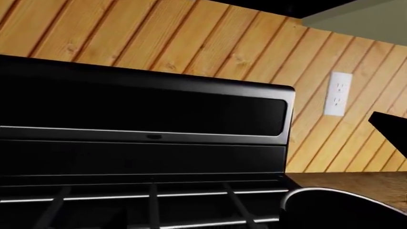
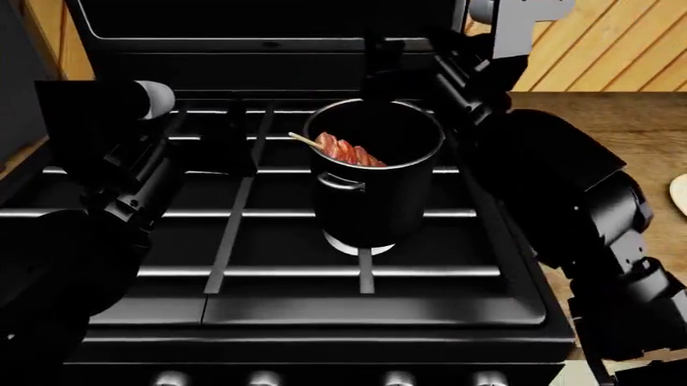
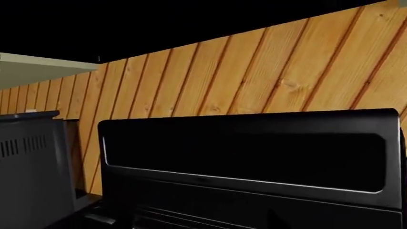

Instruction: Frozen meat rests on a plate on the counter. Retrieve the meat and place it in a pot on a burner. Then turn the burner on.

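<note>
The meat, a reddish-pink kebab on a pale skewer, lies tilted inside the black pot. The pot stands on the stove grate over a silvery burner. Its shiny rim also shows in the left wrist view as the pot. My left gripper hangs over the grate just left of the pot. My right gripper is behind the pot's far rim. Both are black against the black stove, so their jaws are unreadable. The plate shows only as a sliver at the right edge, on the counter.
A row of stove knobs lines the front edge. The stove's raised back panel stands behind the grates, with a wood-plank wall and a white outlet beyond. A grey appliance stands left of the stove.
</note>
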Controlling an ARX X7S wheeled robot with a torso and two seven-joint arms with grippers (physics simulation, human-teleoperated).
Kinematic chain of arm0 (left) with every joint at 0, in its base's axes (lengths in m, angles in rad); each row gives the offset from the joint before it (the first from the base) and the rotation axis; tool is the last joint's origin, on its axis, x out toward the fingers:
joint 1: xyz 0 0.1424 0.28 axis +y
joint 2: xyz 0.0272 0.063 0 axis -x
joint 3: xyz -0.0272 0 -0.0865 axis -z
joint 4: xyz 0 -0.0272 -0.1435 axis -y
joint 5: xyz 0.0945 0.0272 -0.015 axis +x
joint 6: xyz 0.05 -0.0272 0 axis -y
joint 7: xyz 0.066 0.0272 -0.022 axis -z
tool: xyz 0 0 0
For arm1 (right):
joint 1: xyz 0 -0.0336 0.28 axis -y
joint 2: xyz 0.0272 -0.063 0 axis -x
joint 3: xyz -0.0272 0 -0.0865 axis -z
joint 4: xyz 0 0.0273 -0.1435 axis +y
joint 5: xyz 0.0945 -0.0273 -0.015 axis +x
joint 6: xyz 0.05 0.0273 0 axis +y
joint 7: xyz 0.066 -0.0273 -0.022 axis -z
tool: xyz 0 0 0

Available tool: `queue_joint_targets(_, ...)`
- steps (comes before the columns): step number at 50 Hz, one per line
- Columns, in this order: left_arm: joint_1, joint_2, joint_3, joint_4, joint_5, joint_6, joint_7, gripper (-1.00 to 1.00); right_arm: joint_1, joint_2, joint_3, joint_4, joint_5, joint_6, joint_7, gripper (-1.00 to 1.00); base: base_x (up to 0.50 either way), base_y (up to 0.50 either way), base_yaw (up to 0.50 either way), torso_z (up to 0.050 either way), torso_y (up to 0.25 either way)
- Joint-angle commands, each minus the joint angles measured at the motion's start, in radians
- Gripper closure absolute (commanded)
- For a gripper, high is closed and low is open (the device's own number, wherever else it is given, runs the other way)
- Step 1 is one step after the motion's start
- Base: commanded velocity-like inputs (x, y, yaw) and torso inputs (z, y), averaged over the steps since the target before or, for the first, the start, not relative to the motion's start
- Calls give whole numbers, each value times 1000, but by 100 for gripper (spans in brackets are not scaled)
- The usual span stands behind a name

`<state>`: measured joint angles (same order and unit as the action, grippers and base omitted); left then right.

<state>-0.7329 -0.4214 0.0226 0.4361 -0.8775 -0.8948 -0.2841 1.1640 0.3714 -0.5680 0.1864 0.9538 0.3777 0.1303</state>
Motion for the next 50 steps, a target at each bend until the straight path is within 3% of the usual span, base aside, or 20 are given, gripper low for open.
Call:
queue_joint_targets(1, 7, -4, 5, 11, -7, 4, 4, -100, -7, 106, -7, -251, 73, 177, 177, -100, 0, 0, 0, 0, 0)
queue_joint_targets(26, 117, -28, 43, 49, 114, 154, 54, -100, -115, 286, 53, -629, 271, 333, 462, -100, 0, 0, 0, 0, 0)
queue_joint_targets(50, 163, -23, 69, 60, 190, 239, 55, -100, -293, 376, 138, -748, 319, 250, 553, -100, -26, 0, 0, 0, 0)
